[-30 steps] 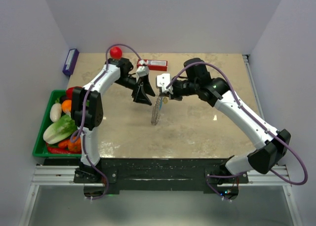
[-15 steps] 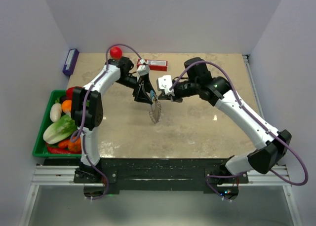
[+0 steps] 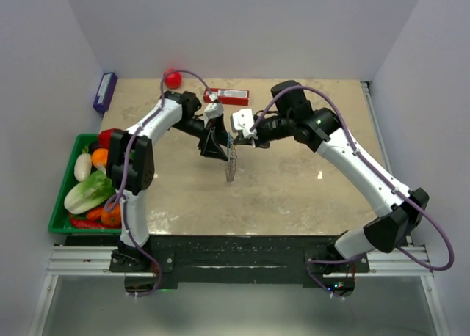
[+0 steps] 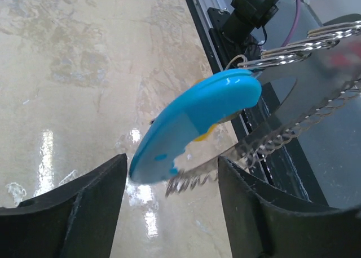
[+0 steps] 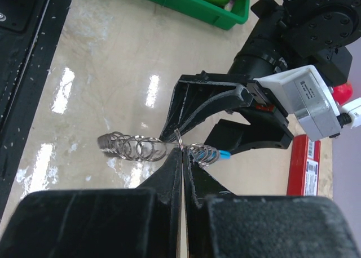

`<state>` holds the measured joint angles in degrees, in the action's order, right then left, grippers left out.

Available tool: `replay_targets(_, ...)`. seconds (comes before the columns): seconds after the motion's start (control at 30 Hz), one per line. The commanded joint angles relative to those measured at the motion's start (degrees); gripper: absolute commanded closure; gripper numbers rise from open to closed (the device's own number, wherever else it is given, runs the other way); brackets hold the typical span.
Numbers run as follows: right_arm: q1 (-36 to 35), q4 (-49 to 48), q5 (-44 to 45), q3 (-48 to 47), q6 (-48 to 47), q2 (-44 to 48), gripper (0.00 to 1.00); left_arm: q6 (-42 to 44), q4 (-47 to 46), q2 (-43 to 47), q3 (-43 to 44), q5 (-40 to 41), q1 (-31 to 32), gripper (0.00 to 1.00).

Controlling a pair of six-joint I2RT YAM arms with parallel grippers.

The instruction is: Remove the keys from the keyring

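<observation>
The keyring (image 3: 231, 162), a floppy run of silvery links, hangs from my right gripper (image 3: 239, 139) above the table's middle. In the right wrist view the right gripper (image 5: 184, 152) is shut on one link, with the links (image 5: 133, 147) strung out to either side. My left gripper (image 3: 215, 147) is open, close beside the chain on its left. In the left wrist view the keyring's light-blue segment (image 4: 197, 121) hangs just above the gap of the left gripper (image 4: 172, 197), touching neither finger. A small brass-yellow key (image 4: 205, 136) peeks out behind the blue segment.
A red rectangular box (image 3: 228, 96) and a red ball (image 3: 172, 78) lie at the table's back. A green basket (image 3: 54, 217) of vegetables stands off the left edge. A purple-blue box (image 3: 105, 92) sits at the far left corner.
The right gripper has barely moved with the keyring. The left gripper has closed in on the hanging chain from the left and stays open.
</observation>
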<state>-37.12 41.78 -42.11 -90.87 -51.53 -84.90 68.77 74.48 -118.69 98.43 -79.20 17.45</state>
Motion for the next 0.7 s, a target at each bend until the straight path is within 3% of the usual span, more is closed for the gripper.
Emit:
replay_targets(0.0, 0.12, 6.88, -3.33, -4.93, -7.69, 1.58, 1.00, 3.65, 0.93, 4.43, -0.26, -4.38, 0.30, 0.26)
replay_targets(0.13, 0.12, 11.13, -5.26, -5.46, -13.85, 2.28, 1.00, 5.49, 0.93, 5.49, -1.49, -5.44, 0.30, 0.20)
replay_targets(0.23, 0.21, 12.01, -6.14, -5.11, -17.37, 2.37, 1.00, 5.41, 0.93, 6.19, -1.14, -5.09, 1.18, 0.21)
replay_targets(0.47, 0.30, 8.32, -4.04, -4.32, -15.27, 2.81, 1.00, 3.48, 0.93, 7.51, -2.19, -6.58, 4.34, 0.42)
replay_targets(0.5, 0.21, 7.54, -3.77, -4.14, -15.01, 2.99, 1.00, 3.47, 0.93, 7.77, -2.54, -7.10, 4.52, 0.49)
replay_targets(0.67, 0.21, 4.81, -0.96, -3.61, -13.07, 3.52, 1.00, 3.56, 0.93, 9.18, -3.77, -7.29, 5.22, 0.54)
